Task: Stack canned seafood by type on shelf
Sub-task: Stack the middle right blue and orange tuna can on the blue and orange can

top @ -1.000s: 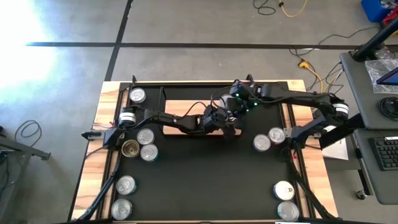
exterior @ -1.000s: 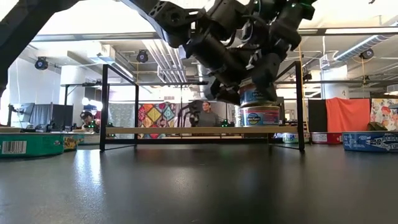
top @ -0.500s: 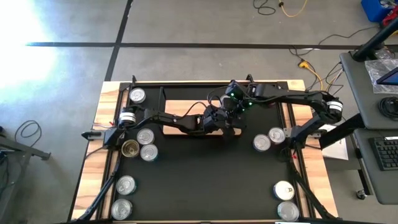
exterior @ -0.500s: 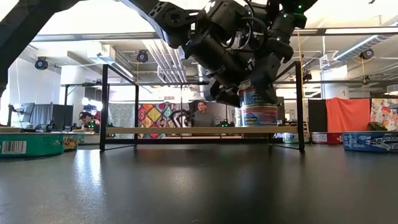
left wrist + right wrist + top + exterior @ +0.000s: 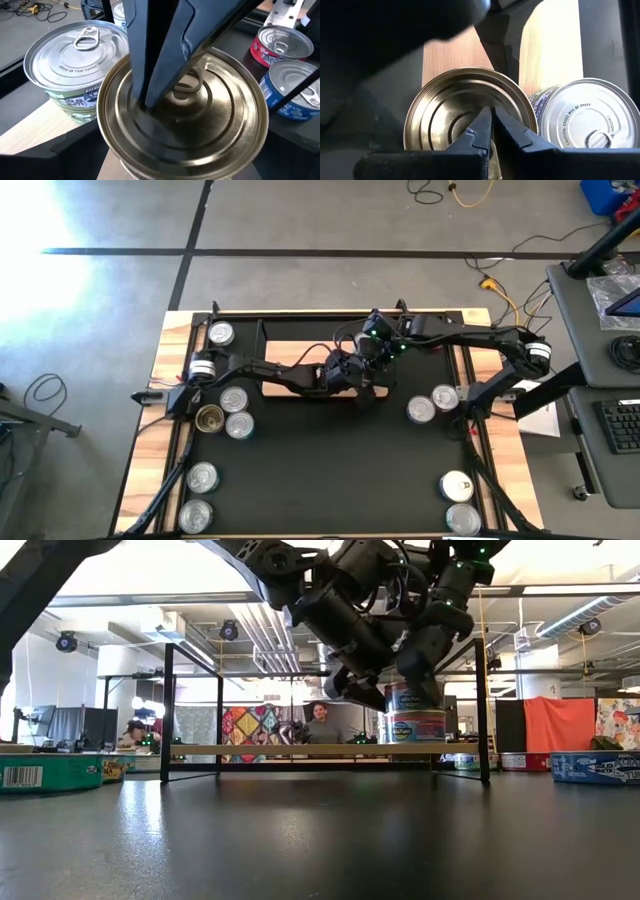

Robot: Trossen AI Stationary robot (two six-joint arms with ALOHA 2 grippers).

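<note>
The short round gold-topped metal tin (image 5: pixel 182 107) looks rigid, fairly heavy and slick, best gripped across its side wall. It tops a two-tin stack on the light-wood shelf (image 5: pixel 300 750). The left gripper (image 5: pixel 366 385) fingers gape fully, holding nothing, flanking it; the right gripper (image 5: pixel 490 131) fingers, closed empty, press its lid.

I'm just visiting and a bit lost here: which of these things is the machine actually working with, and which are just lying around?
Part of the job:
- stacked cans
- shelf
- loose cans
- left gripper, open
- right gripper, shut, on the gold can top

Just lying about:
- black mat
- floor cables
</note>
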